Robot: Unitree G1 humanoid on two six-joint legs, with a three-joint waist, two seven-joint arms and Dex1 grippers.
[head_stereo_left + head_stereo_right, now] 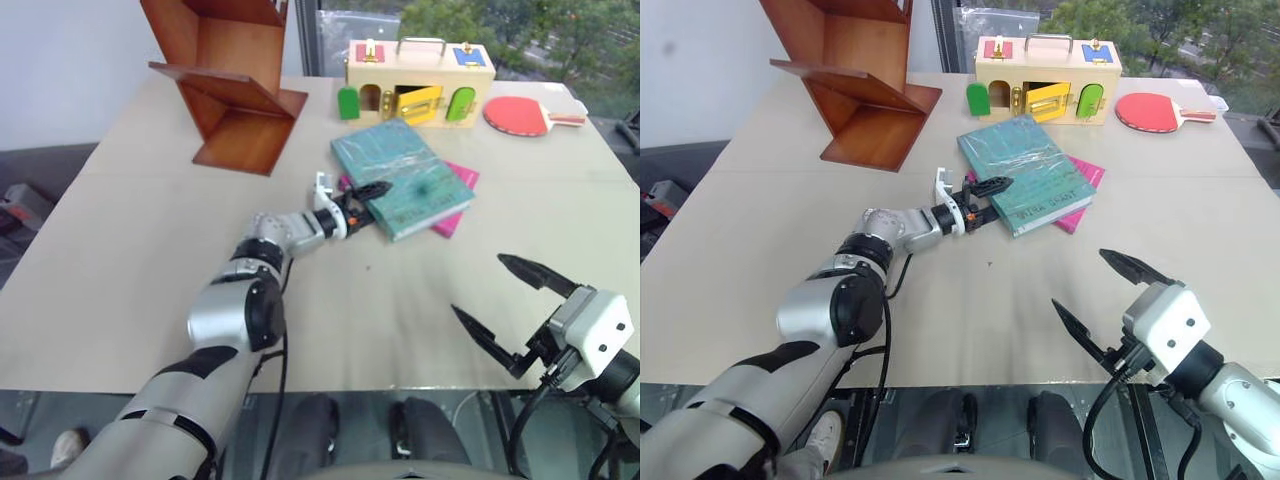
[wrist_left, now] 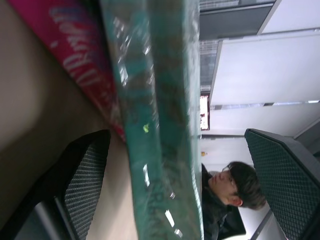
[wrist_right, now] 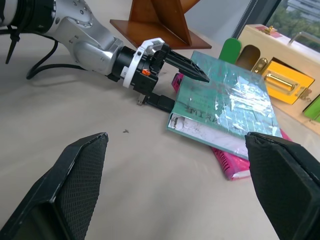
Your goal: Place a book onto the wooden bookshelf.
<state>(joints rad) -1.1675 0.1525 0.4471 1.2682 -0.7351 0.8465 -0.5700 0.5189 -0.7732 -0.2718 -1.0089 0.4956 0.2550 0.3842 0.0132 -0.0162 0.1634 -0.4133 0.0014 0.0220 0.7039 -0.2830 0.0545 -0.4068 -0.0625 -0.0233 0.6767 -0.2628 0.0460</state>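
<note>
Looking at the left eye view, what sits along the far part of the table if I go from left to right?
The wooden bookshelf → pale box with coloured doors → red table-tennis paddle.

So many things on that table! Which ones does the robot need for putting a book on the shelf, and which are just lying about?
Needed:
- teal book
- wooden bookshelf
- left gripper, open jaws straddling the book's edge

Lying about:
- pink book beneath the teal one
- box with coloured doors
- red paddle
</note>
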